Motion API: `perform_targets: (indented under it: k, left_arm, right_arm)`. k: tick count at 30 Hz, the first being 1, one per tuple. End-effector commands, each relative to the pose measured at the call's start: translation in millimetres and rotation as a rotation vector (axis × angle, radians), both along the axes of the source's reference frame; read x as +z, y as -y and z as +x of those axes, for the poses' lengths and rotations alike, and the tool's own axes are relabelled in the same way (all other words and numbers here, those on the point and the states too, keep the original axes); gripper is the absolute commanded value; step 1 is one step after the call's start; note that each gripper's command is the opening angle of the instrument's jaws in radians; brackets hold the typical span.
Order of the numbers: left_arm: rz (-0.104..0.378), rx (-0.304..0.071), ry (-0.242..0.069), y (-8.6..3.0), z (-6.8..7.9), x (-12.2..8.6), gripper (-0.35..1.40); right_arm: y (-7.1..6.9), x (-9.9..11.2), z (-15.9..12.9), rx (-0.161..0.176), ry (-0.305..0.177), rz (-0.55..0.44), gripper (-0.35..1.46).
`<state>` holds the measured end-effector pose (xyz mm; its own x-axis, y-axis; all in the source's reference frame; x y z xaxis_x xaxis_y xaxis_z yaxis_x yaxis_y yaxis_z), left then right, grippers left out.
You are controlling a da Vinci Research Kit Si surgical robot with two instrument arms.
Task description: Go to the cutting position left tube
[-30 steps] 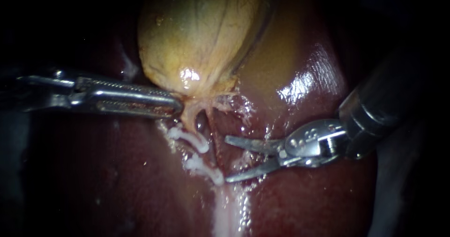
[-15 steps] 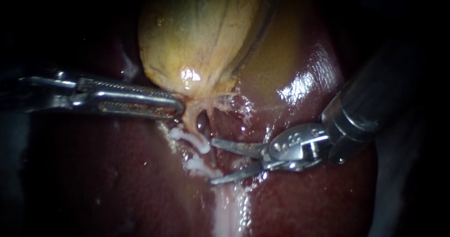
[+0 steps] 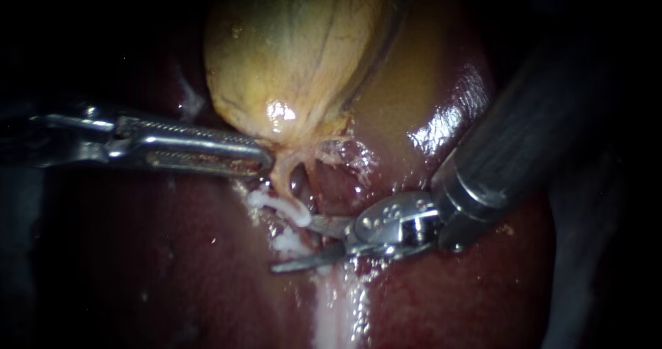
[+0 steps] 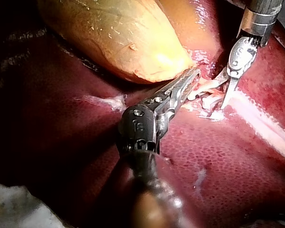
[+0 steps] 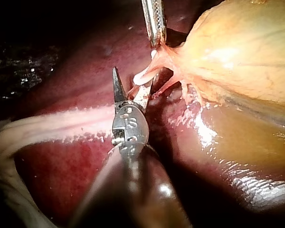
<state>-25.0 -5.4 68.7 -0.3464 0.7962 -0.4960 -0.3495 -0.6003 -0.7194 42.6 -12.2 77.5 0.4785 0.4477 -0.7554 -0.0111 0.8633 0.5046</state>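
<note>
The liver (image 3: 138,252) bears the gallbladder (image 3: 296,52), whose neck the left instrument (image 3: 258,157) clamps with closed jaws, likely to stretch the left tube (image 3: 278,180) taut. The right instrument (image 3: 292,245) holds its blades apart, gripping nothing, astride that tube; the lower clip (image 3: 286,241) sits between them, in the way of a cut

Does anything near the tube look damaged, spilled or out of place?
Nothing looks torn or spilled. The left instrument grips the gallbladder. One point to watch: in the endoscope view the lower clip lies between the open jaws of the right instrument, so they may not be on the bare tube yet.
</note>
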Motion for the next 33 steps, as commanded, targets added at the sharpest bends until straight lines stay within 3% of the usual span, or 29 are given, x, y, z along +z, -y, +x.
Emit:
perform_targets:
  k: [1,15,33]
  left_arm:
    - [0.000,0.000,0.000,0.0,0.0,0.0,-0.35]
    - [-0.001,-0.001,-0.001,0.1,-0.1,0.0,-0.35]
    - [-0.003,-0.004,-0.004,0.2,-0.3,0.0,-0.35]
  right_arm:
    - [-0.1,0.0,0.3,0.004,-0.007,0.008,1.43]
    - [-0.8,0.7,3.0,0.038,-0.052,0.035,1.41]
    - [-1.2,1.2,4.0,0.060,-0.060,0.049,1.41]
